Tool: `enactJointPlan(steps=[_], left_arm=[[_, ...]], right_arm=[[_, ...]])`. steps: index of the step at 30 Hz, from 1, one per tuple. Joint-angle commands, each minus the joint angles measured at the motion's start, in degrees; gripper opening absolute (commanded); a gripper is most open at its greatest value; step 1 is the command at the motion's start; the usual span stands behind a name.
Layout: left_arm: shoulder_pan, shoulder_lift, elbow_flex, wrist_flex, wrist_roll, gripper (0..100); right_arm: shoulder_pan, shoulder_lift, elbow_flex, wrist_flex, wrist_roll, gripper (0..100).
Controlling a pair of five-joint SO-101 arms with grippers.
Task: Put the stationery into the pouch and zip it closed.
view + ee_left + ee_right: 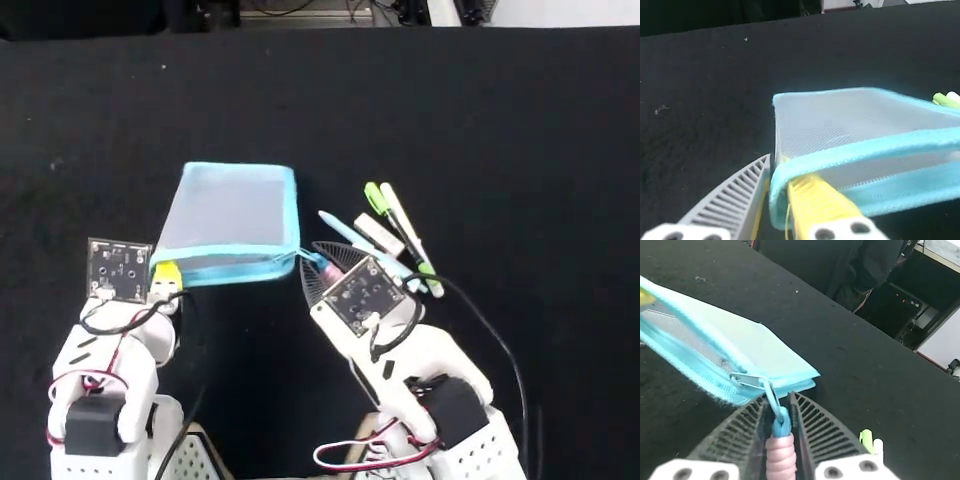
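A black tabletop (480, 110) spreads wide, with cables (392, 12) lying beyond its far edge.

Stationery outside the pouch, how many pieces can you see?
4, bunched beside the pouch: a green marker, a white pen, a light blue pen, a white eraser. The right gripper may hide more.

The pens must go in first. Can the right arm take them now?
Probably not yet: the right gripper has its fingers shut on the zip pull. The pens lie just beside it, unblocked, once it lets go.
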Motion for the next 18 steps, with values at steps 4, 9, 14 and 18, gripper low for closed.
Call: enactJointPlan(steps=[4, 9, 14, 18], left_arm=[[0.4, 0.2, -4.6, 0.4, 1.1, 3], [0.4, 0.1, -4.8, 0.4, 1.1, 3], [0.3, 0.1, -8.0, 3.3, 1.1, 3], [0.0, 0.2, -7.7, 3.2, 1.1, 3]], right_arm=[[-4.0, -0.7, 2.4, -4.5, 0.0, 1.1], [-4.5, -0.4, 2.3, -4.3, 0.0, 1.1], [-4.2, 1.0, -0.5, -1.1, -0.4, 1.1], [-4.4, 7.4, -7.9, 5.7, -0.1, 1.3]])
